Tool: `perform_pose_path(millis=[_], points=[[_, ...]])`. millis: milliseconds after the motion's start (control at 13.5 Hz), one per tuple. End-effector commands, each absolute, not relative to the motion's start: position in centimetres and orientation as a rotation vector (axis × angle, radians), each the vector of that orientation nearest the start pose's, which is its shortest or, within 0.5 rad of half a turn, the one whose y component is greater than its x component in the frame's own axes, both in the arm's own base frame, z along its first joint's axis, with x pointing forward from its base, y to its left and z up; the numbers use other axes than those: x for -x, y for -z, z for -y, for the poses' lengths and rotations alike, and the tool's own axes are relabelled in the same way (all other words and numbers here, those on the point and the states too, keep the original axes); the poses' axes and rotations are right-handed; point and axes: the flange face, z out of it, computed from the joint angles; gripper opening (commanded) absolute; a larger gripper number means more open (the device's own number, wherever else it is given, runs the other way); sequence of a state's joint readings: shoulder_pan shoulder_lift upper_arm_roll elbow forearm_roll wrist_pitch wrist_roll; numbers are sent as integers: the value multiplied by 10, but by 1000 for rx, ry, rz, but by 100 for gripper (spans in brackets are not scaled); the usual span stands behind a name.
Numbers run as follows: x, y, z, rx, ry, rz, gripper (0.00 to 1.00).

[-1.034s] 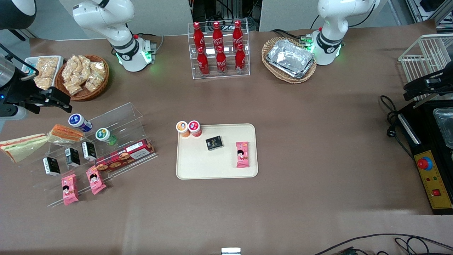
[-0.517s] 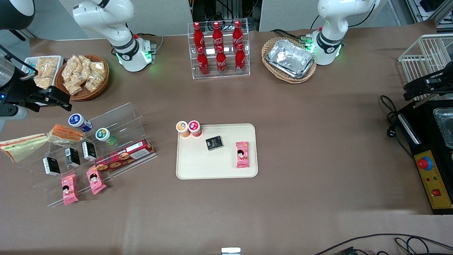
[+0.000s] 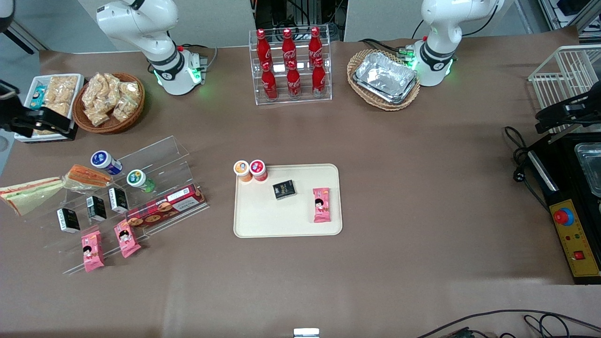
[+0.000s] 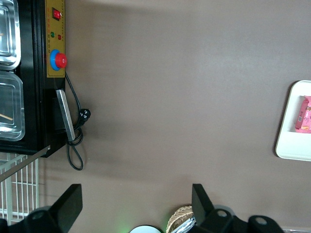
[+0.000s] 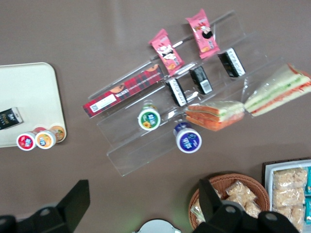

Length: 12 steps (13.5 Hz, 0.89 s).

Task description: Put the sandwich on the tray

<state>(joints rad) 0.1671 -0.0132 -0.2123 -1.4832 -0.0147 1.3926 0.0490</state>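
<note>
Brown table | gripper [image 3: 44,123] above snack bin [image 3: 51,96] | fingers [image 5: 75,201] spread, empty

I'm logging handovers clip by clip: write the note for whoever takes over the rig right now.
Gripper: open, holding nothing, up over the white snack bin at the working arm's end of the table.
Sandwich: lying on the acrylic display rack, overhanging its end, next to the smaller orange sandwich.
Tray: mid-table, with bare space.
Done: nothing yet.
Left: grasp the sandwich, carry it to the tray, release.
</note>
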Motion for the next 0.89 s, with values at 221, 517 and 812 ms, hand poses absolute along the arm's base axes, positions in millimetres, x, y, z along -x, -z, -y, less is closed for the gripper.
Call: perform_pose_path(millis=[221,517,812], points=[[-525,-661,95,3123,-74,-340,100],[-531,-654,130,3114,-23,-487,100],[-543,-632,162,3064,-25,-824,100]])
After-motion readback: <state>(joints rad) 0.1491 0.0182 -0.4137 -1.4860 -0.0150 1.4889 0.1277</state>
